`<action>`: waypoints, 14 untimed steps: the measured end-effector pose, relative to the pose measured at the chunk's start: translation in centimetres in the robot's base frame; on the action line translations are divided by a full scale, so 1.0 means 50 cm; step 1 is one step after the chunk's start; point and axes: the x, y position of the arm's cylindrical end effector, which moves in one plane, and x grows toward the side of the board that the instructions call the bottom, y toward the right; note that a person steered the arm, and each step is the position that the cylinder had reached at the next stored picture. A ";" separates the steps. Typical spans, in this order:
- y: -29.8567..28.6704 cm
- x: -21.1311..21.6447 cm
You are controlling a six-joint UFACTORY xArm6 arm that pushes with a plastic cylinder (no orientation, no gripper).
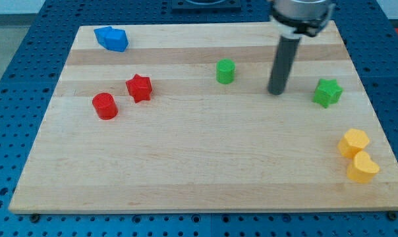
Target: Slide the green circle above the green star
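The green circle stands on the wooden board at the upper middle. The green star lies toward the view's right, a little lower than the circle. My tip rests on the board between the two, about level with the star. It is to the right of the circle and to the left of the star, touching neither.
A red star and a red circle sit at the left middle. A blue block lies at the top left corner. Two yellow blocks lie at the lower right near the board's edge.
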 end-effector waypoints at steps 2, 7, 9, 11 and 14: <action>-0.266 -0.008; -0.119 -0.104; -0.001 -0.104; 0.058 -0.098; 0.078 -0.082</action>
